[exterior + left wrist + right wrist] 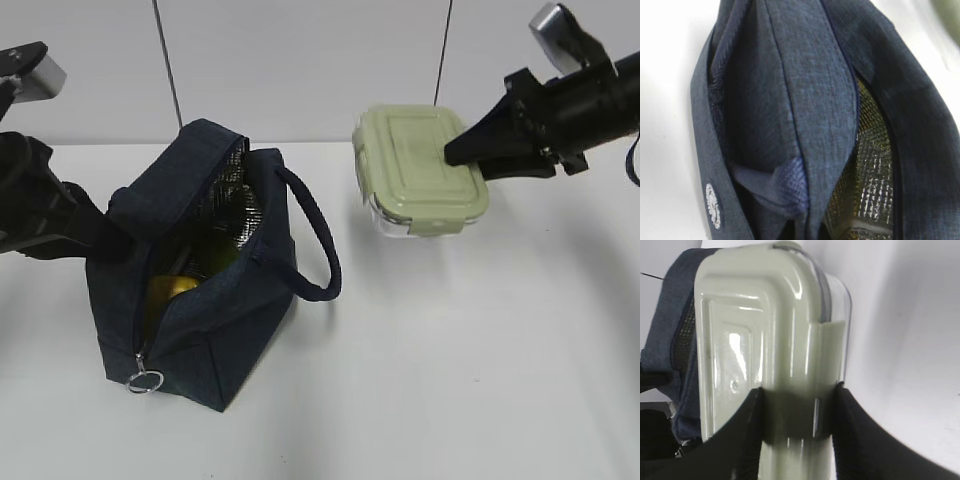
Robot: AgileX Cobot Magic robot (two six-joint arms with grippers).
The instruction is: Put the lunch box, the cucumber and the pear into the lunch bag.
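Observation:
The navy lunch bag stands open at the left, its foil lining showing. My left gripper holds the bag's left flap; the bag's fabric fills the left wrist view and hides the jaws. The yellow pear lies inside the bag. A dark green shape beside it may be the cucumber. My right gripper is shut on the right end of the sage-lidded lunch box and holds it in the air, right of the bag. In the right wrist view the fingers clamp the lunch box.
The bag's padded loop handle sticks out to the right, toward the lunch box. The metal ring pull hangs at the bag's front corner. The white table runs back to a white wall.

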